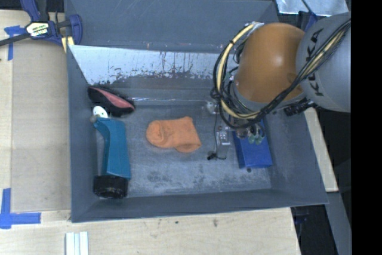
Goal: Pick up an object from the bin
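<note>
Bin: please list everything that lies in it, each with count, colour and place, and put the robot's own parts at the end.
cloth bundle: one, orange, middle of the floor.
handled tool: one, blue with a black round end, along the left wall.
dark oval thing: one, black and pink, far left, just beyond the handled tool.
flat block: one, blue, right side, partly under the arm.
bin: one, grey.
gripper: one, metal, low between the cloth bundle and the flat block.
arm cover: one, orange, ringed by cables, above the gripper.
</note>
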Robot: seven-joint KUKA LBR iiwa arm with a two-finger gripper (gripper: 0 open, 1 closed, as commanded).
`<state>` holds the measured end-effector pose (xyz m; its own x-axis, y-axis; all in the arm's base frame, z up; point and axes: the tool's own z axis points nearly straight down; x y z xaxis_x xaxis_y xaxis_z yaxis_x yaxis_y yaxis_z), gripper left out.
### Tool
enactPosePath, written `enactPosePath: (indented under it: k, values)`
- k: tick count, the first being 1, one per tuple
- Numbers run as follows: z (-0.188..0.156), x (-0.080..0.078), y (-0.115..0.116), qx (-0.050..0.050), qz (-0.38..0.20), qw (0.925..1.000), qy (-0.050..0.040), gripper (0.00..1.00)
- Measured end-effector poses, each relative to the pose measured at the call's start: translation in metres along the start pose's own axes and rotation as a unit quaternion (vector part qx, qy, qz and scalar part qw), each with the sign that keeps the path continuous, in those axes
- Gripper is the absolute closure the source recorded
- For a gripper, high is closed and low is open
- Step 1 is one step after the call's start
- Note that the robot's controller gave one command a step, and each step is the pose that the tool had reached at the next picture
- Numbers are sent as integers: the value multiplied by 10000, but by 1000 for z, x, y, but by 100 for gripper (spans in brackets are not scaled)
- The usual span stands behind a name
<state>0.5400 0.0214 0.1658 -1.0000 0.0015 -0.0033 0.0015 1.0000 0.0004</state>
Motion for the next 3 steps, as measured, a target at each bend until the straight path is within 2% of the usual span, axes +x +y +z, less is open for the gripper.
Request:
enactPosePath:
  k: [1,2,3]
  values:
    - [0,0,0,0,0,10000,0,0]
    - [-18,-8,-13,0,-58,10000,7,0]
    - [20,-20,7,6,-172,9998,-50,0]
